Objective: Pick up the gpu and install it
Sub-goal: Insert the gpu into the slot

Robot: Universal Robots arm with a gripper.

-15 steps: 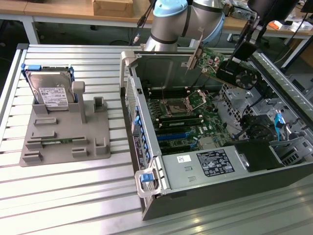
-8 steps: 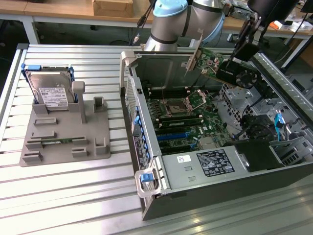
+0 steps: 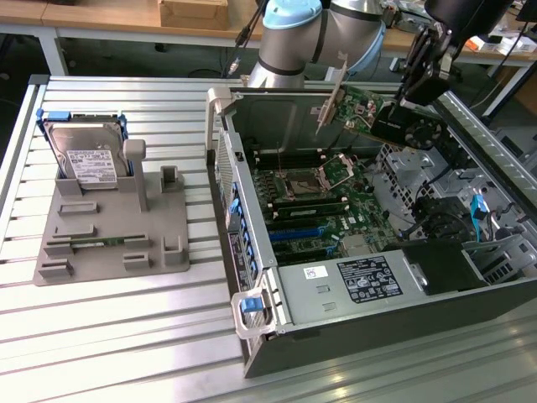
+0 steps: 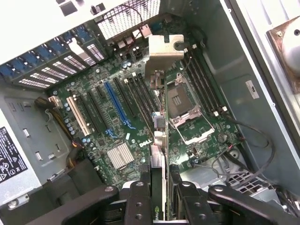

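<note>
Inspection finding: the gripper (image 3: 409,99) is partly closed on the gpu (image 3: 361,107), its fingers (image 4: 138,199) clamped on the two faces of the card at the end away from the bracket. The card hangs in the air above the open computer case (image 3: 252,277), over the motherboard (image 3: 336,206) and clear of every slot. It is carried on edge. Its long axis runs from the gripper towards the exterior view's left, and the silver bracket (image 3: 332,96) leads towards the rear wall of the case, standing roughly upright with a slight tilt. In the wrist view the gpu (image 4: 158,154) appears edge-on, passing between the expansion slots and the CPU socket (image 4: 185,108). Its line looks angled against the blue slot (image 4: 117,105), not parallel to it. Judgement: the carry-over is in hand and no seating has begun. To do it well, the card edge should be squared to the slot and the bracket kept over the rear openings. The card should be kept level along its length, away from the loose black cables (image 4: 243,140). The hard drive (image 3: 84,155) sits apart in the grey fixture (image 3: 109,248).
</note>
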